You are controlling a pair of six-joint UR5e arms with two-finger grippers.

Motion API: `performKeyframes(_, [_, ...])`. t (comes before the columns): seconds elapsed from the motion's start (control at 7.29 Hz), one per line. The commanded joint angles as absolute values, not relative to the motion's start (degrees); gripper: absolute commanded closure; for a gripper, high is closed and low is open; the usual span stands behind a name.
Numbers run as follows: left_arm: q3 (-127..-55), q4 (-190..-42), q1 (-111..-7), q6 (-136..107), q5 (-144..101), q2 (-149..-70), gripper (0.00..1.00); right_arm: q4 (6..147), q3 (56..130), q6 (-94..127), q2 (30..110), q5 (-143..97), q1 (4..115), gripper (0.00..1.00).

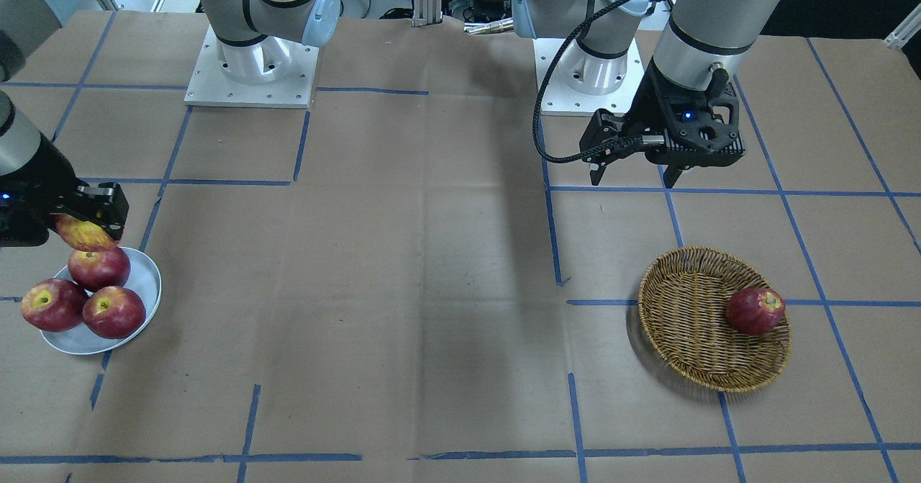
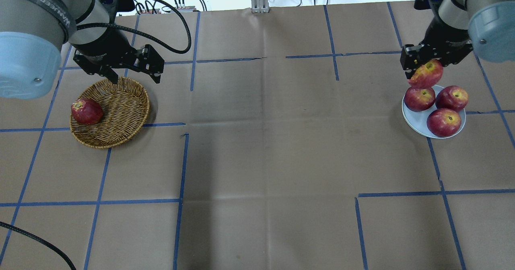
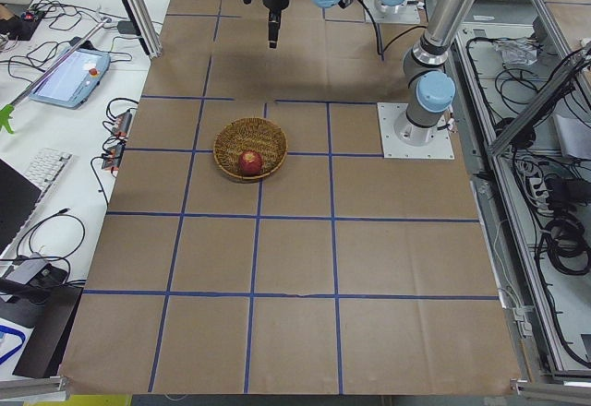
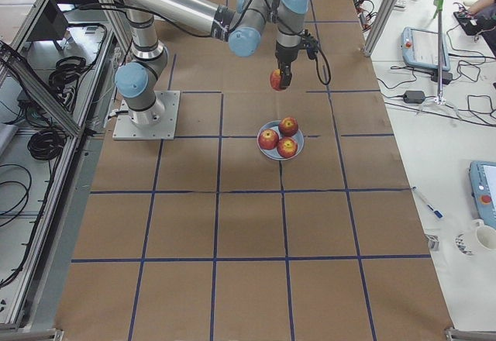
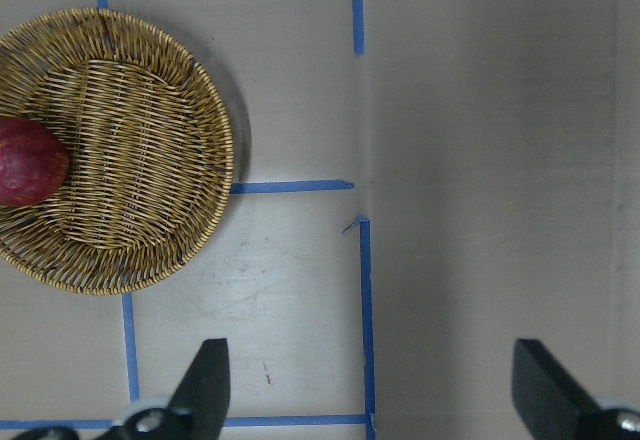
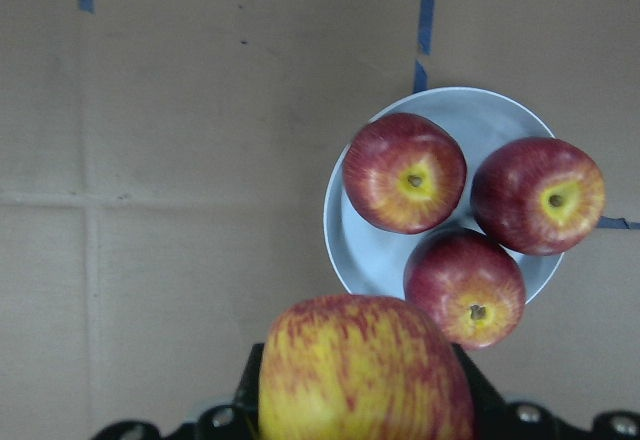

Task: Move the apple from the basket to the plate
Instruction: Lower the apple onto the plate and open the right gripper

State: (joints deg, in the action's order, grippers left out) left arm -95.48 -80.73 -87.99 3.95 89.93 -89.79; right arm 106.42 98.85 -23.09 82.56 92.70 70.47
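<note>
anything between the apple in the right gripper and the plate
Yes: three dark red apples cover most of the plate, leaving small bare patches. The apple in the right gripper hangs in the air near the plate's rim.

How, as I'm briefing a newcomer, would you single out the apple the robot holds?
Find the plate at the robot's right, carrying three dark red apples. Above its rim, jaws hold the apple: paler than those, streaked yellow-orange.
</note>
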Motion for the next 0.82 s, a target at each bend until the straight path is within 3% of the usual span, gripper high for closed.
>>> performKeyframes(0.0, [-95.4,-81.5,-88.0,3.9,90.1,-89.9,0.01,113.8,103.3,-32.6,81.6,92.3,63.0,0.46])
performKeyframes(0.41, [-95.4,-80.6,-88.0,4.3,90.0,-90.5,0.01,119.9,103.8,-33.9,74.5,92.2,62.3,0.46])
performKeyframes(0.69, [-95.4,-80.7,-88.0,4.4,89.9,-90.7,0.01,120.4,103.8,-33.6,73.8,92.2,62.8,0.46])
